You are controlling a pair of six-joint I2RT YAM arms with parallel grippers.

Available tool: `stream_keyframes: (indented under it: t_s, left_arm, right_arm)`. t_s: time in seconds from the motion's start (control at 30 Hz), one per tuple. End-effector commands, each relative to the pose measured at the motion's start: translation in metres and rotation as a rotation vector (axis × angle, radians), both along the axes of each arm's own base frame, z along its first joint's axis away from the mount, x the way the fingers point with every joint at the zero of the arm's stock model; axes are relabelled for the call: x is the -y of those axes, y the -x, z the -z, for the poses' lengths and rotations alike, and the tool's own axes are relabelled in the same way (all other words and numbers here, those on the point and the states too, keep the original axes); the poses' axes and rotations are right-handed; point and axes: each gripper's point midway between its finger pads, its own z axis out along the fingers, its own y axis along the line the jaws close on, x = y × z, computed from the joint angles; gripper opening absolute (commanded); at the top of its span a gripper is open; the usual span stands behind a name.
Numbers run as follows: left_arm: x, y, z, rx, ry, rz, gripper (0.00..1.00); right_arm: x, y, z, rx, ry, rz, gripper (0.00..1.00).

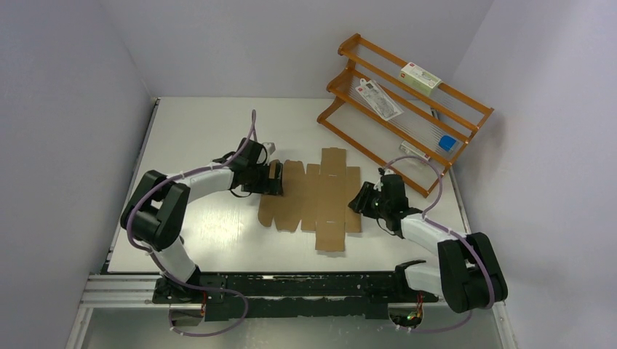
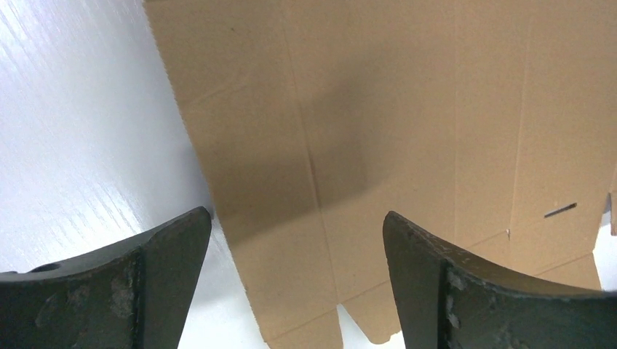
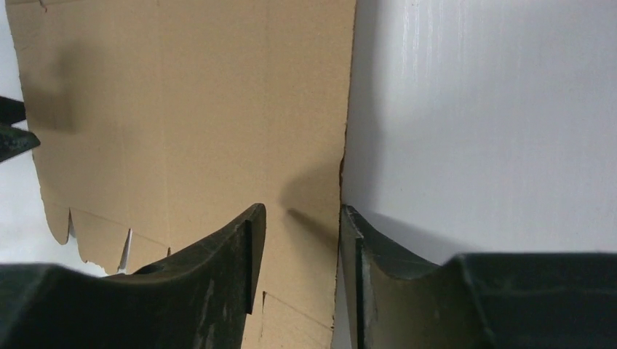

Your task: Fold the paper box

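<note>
I see the flat brown cardboard die-cut box sheet (image 1: 320, 196) lying on the white counter (image 1: 196, 131); my left claw (image 1: 275, 179) gapes wide over its left edge, right claw (image 1: 361, 200) narrowly parted astride its right edge

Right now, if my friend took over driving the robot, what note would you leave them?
Left gripper: jaws wide open over the left edge of the flat brown cardboard box sheet, holding nothing.
Right gripper: jaws open a little, astride the sheet's right edge, not clamped.
The sheet lies in the middle of the white table and looks flat.
Done: both arms are at the sheet.
Left: every fold.
</note>
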Motion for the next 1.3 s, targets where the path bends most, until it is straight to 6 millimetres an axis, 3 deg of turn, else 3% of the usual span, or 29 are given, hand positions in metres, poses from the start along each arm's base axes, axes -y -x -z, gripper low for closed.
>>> stream_keyframes:
  t_s: [0.0, 0.13, 0.37, 0.6, 0.77, 0.87, 0.97, 1.1, 1.27]
  left_arm:
    - [-0.007, 0.035, 0.015, -0.102, 0.004, 0.000, 0.93]
    - [-0.005, 0.056, 0.013, -0.137, 0.069, 0.003, 0.90]
    - [-0.007, 0.094, 0.008, -0.177, 0.148, -0.015, 0.82]
    - [-0.017, 0.141, 0.013, -0.220, 0.154, -0.037, 0.81]
    - [-0.035, 0.160, 0.008, -0.205, 0.136, -0.112, 0.84]
    - [-0.035, 0.157, -0.012, -0.150, 0.182, -0.141, 0.89]
    - [-0.045, 0.136, -0.039, -0.049, 0.139, -0.187, 0.96]
    - [-0.058, 0.098, -0.073, 0.089, 0.015, -0.187, 0.98]
    - [-0.068, 0.036, -0.092, 0.166, -0.086, -0.154, 0.98]
  right_arm:
    - [-0.004, -0.012, -0.006, 0.016, 0.001, -0.026, 0.43]
    - [-0.007, -0.022, -0.009, 0.021, 0.025, -0.058, 0.37]
    - [-0.021, -0.055, -0.012, 0.033, 0.076, -0.142, 0.36]
    - [-0.051, -0.102, -0.009, 0.064, 0.146, -0.264, 0.37]
    - [-0.065, -0.140, -0.017, 0.106, 0.182, -0.291, 0.41]
    - [-0.068, -0.156, -0.033, 0.131, 0.194, -0.279, 0.53]
    - [-0.061, -0.155, -0.047, 0.148, 0.208, -0.234, 0.62]
    - [-0.034, -0.128, -0.059, 0.139, 0.256, -0.136, 0.75]
    - [-0.002, -0.082, -0.058, 0.104, 0.260, 0.011, 0.85]
